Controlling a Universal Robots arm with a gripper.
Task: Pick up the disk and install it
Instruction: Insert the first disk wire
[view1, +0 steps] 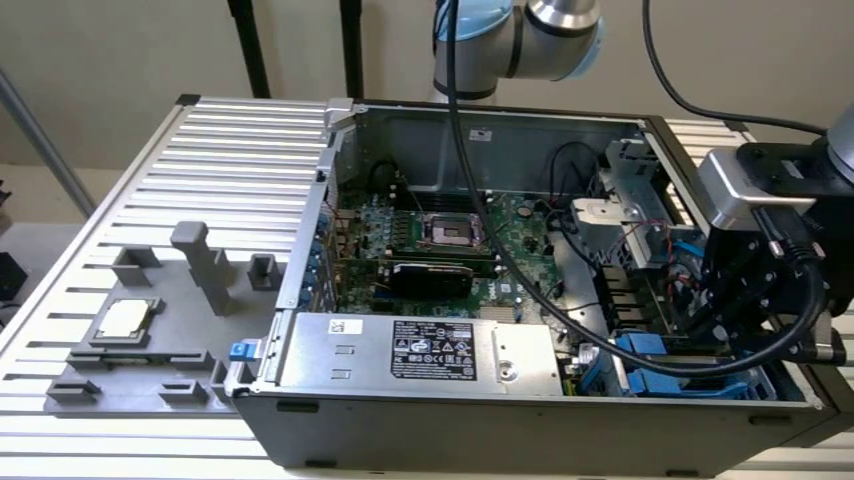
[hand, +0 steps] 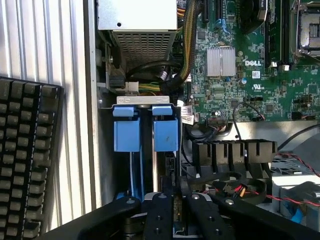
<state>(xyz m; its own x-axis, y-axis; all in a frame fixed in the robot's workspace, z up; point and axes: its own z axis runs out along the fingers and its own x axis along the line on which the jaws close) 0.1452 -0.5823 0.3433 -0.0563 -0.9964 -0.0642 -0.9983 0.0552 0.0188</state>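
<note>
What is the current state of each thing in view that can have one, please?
Grey metal computer case: side open, interior exposed.
Blue plastic drive carriers: seated in bay.
Black robot gripper: lowered over bay.
Small square silver chip: resting on grey fixture.

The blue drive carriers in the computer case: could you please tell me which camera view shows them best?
The wrist view: the blue drive carriers stand side by side in their bay, seen straight on, just ahead of the gripper. In the exterior view they show as a blue patch at the case's near corner, partly hidden behind black cables and the wrist.
</note>
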